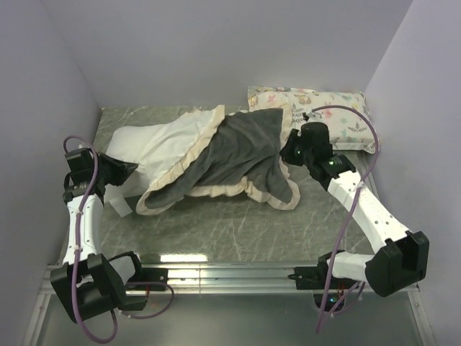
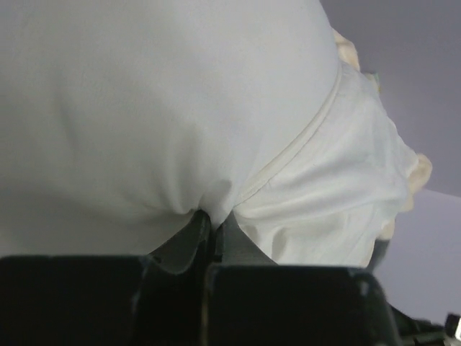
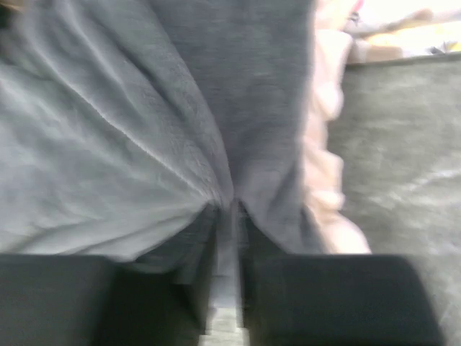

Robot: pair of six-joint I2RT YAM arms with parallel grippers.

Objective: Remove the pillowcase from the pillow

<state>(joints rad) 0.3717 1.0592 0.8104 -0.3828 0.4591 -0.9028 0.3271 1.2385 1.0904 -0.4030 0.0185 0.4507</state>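
Left gripper point(image 2: 211, 220) in its wrist cam: fingers pressed together on a pinch of white cloth, which puckers right at the tips. From the top cam that's the bare left end of the pillow point(image 1: 133, 143), with the left gripper point(image 1: 126, 169) up against it

Right gripper point(image 3: 229, 209): fingers closed on a fold of dark grey plush, creases fanning out from the pinch. That's the pillowcase point(image 3: 144, 108); its cream frill point(image 3: 324, 144) runs just right of the fingers, with grey marbled table point(image 3: 403, 158) beyond it

Top cam: pillow lies across the back half of the table point(image 1: 238, 223), long axis left-right. Pillowcase point(image 1: 238, 155) is bunched over the pillow's middle and right part; the left portion is turned back with the white inside showing, the right portion is grey side up. Frill point(image 1: 173, 191) trails along the near edge, resting on the table. Right gripper point(image 1: 288, 153) grips the pillowcase at its right side

Printed pillow point(image 1: 324, 108) sits in the far right corner, just behind the right gripper and touching the pillowcase edge
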